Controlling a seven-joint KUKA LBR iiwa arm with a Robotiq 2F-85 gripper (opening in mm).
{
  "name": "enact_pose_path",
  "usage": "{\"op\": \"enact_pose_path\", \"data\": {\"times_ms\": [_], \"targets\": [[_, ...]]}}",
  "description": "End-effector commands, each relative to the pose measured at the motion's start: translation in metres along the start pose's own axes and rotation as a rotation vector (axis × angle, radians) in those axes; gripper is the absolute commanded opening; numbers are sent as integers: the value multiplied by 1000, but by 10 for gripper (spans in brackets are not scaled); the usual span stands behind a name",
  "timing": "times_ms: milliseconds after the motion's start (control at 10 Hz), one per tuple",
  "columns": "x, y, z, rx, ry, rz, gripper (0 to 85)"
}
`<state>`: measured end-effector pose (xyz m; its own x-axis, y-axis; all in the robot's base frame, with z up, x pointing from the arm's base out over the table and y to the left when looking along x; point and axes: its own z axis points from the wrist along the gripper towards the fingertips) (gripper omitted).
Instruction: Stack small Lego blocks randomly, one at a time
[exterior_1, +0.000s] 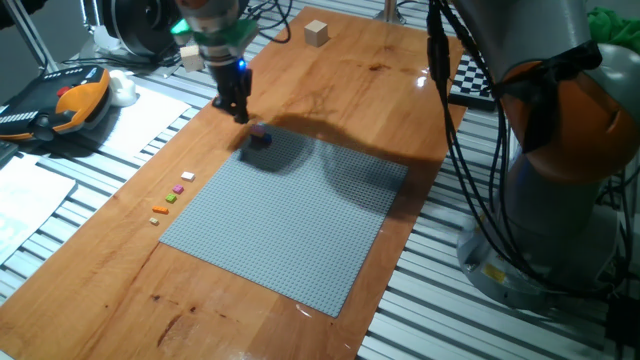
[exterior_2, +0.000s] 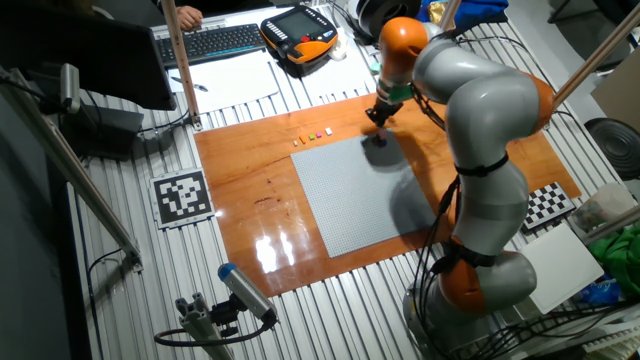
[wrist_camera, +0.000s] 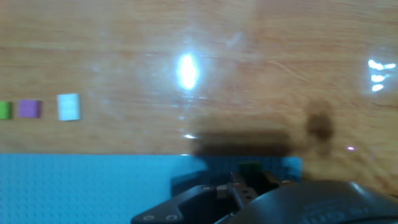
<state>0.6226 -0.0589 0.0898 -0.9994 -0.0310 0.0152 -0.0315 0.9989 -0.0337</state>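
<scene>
A small stack of Lego blocks (exterior_1: 260, 134), pink on top over darker colours, stands at the far corner of the grey baseplate (exterior_1: 290, 220). My gripper (exterior_1: 240, 112) hangs just above and to the left of it, fingers pointing down and close together; whether they hold anything is unclear. Loose small Lego blocks lie in a row on the wood beside the plate: white (exterior_1: 187, 177), pink (exterior_1: 179, 188), green (exterior_1: 171, 198) and orange (exterior_1: 158, 211). The hand view shows the white block (wrist_camera: 68, 106), a purple one (wrist_camera: 28, 108) and a green one (wrist_camera: 4, 111), with my gripper (wrist_camera: 245, 186) blurred at the bottom.
A wooden cube (exterior_1: 317, 33) sits at the far edge of the wooden board. A teach pendant (exterior_1: 60, 105) and papers lie to the left. The arm's base (exterior_1: 560, 200) and its cables stand to the right.
</scene>
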Motion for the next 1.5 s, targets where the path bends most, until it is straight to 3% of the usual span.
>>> {"op": "enact_pose_path", "data": {"times_ms": [0,100,300,400,500,700,900,1400], "targets": [[0,0,0,-8,15,66,0],[0,0,0,-25,47,173,0],[0,0,0,0,70,233,0],[0,0,0,-15,68,208,0],[0,0,0,-1,76,161,0],[1,0,1,-5,76,139,0],[7,3,9,29,63,120,0],[20,-4,17,20,74,115,0]]}}
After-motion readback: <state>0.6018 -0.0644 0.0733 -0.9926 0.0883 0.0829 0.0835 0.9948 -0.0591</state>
